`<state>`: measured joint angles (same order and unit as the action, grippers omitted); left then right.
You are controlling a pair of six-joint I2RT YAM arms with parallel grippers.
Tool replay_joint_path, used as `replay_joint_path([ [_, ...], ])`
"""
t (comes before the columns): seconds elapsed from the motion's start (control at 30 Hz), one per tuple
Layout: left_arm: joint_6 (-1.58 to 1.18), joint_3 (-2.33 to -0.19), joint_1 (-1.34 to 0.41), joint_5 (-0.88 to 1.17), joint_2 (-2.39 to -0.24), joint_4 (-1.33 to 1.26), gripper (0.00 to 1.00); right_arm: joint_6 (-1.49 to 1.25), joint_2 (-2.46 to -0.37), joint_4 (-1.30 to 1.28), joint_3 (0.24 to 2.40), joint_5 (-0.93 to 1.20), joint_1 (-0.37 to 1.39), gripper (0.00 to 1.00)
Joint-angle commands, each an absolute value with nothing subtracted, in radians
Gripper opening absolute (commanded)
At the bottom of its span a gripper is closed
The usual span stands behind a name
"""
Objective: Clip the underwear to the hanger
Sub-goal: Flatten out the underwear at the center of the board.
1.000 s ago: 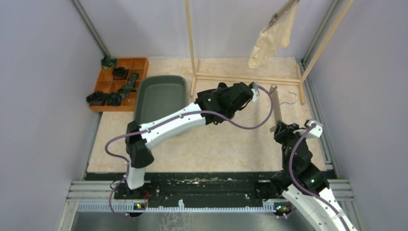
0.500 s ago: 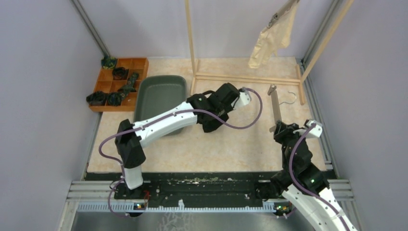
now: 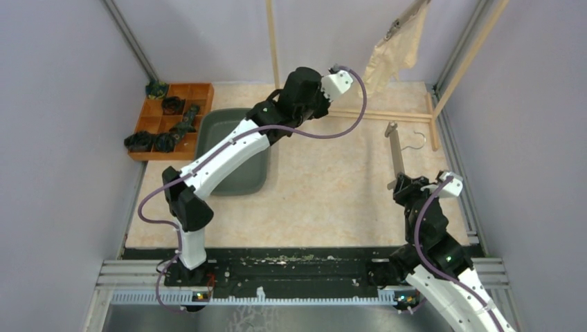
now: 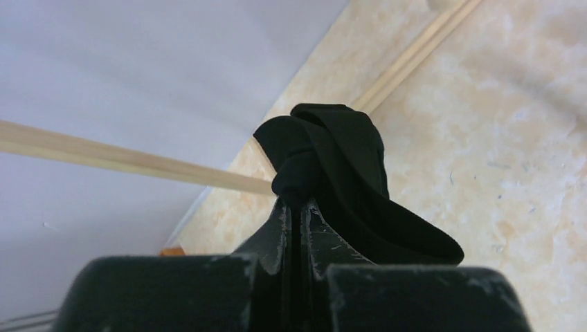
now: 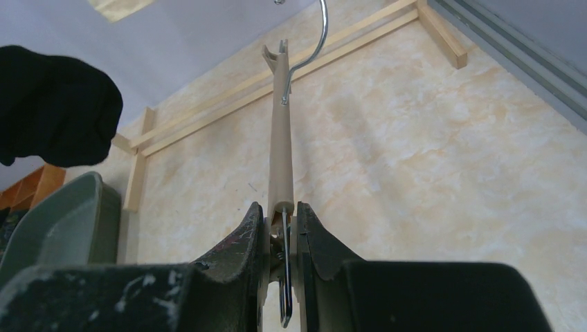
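Note:
My left gripper (image 3: 280,105) is raised over the far middle of the table and is shut on the black underwear (image 4: 332,159), which bunches and droops from its fingertips (image 4: 299,207). The black bundle also shows in the right wrist view (image 5: 55,104). My right gripper (image 3: 405,185) is shut on the near clip end of a wooden hanger (image 3: 396,153), whose metal hook (image 3: 415,142) points away from me. In the right wrist view the hanger bar (image 5: 280,138) runs straight out from the gripper (image 5: 282,232). The cream underwear (image 3: 391,52) hangs clipped on the rack at the back right.
A grey-green bin (image 3: 232,149) lies left of centre under my left arm. An orange compartment tray (image 3: 173,117) with dark items sits at the far left. The wooden rack has an upright post (image 3: 273,41) and a base beam (image 3: 360,112) at the back.
My left arm has lifted and swung back, away from the hanger, carrying the black underwear. The right arm and the hanger have not moved.

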<state>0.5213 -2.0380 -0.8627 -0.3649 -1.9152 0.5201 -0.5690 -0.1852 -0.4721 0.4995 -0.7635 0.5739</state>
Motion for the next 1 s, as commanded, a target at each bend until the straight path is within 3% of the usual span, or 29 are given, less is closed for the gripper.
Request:
replay_joint_path([
  [0.0,0.525,-2.023,-0.875,-0.287,-1.927,0.459,0.00,-0.570,-0.192,-0.410,0.527,-0.776,0.577,0.00],
  [0.1,0.431,-1.810,-0.876,-0.243,-1.886,0.380,0.02,-0.570,-0.192,-0.411,0.528,-0.775,0.577,0.00],
  [0.17,0.346,-1.640,-0.877,-0.234,-1.851,0.288,0.31,-0.568,-0.190,-0.414,0.529,-0.776,0.577,0.00],
  [0.3,0.204,-1.374,-0.877,-0.234,-1.766,0.131,0.54,-0.568,-0.191,-0.410,0.523,-0.771,0.577,0.00],
  [0.4,0.138,-1.264,-0.878,-0.237,-1.690,0.057,0.61,-0.568,-0.193,-0.407,0.523,-0.770,0.577,0.00],
  [0.8,-0.156,-0.948,-0.876,-0.139,-1.562,-0.322,0.69,-0.568,-0.210,-0.392,0.512,-0.762,0.577,0.00],
  [0.83,-0.184,-0.936,-0.876,-0.127,-1.566,-0.347,0.73,-0.568,-0.211,-0.391,0.511,-0.762,0.577,0.00],
  [0.87,-0.200,-0.928,-0.877,-0.113,-1.574,-0.370,0.86,-0.568,-0.212,-0.390,0.509,-0.762,0.577,0.00],
  [0.9,-0.208,-0.927,-0.877,-0.104,-1.586,-0.387,0.91,-0.566,-0.214,-0.389,0.509,-0.761,0.577,0.00],
  [0.97,-0.219,-0.931,-0.876,-0.088,-1.615,-0.414,0.92,-0.567,-0.219,-0.386,0.508,-0.759,0.577,0.00],
])
